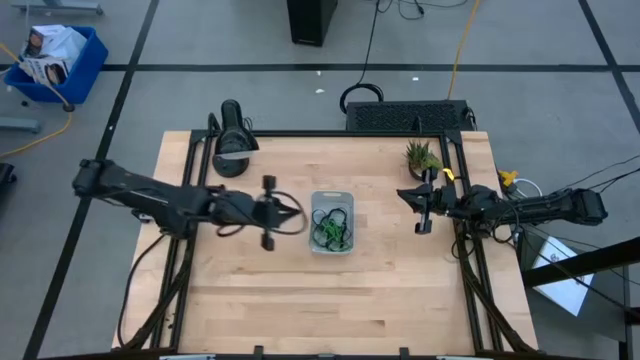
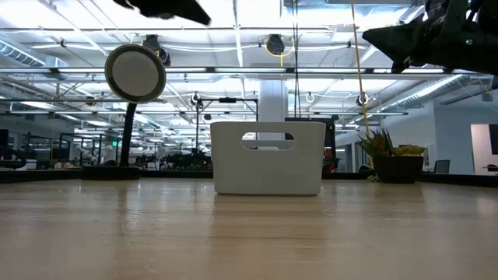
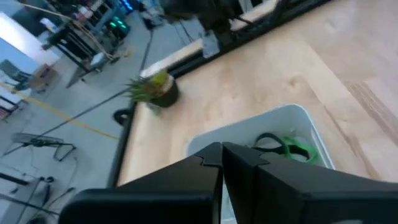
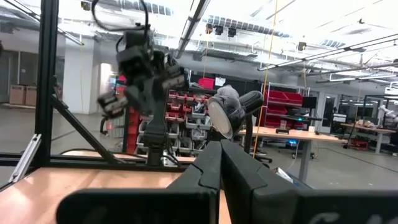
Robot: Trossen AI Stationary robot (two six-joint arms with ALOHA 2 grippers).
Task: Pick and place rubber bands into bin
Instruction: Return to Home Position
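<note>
Left gripper (image 1: pixel 298 213), closed with nothing between its fingers (image 3: pixel 186 174), hangs left of centre in the high view, its tip just beside the left wall of the bin (image 1: pixel 332 249). The left wrist view shows the two dark fingers meeting in a point over the bin's pale rim (image 3: pixel 292 112).

Right gripper (image 1: pixel 405 193), also closed on nothing, lies right of centre in the high view and well apart from the bin. Its fingers (image 4: pixel 202 168) are pressed together in the right wrist view.

The bin stands upright at the middle of the wooden table (image 1: pixel 250 290). In the low view it appears at centre frame as a pale box (image 2: pixel 268 167) with a handle slot.

The rubber bands (image 1: pixel 330 230) lie tangled inside the bin, green loops (image 3: pixel 300 149) among dark ones.

Farther back, a small potted plant (image 1: pixel 422 157) sits near the table's upper right corner, and a round-headed black lamp (image 1: pixel 232 140) stands at its upper left.

Beyond the table, a blue crate (image 1: pixel 55 60) rests on the floor in the upper left of the high view
</note>
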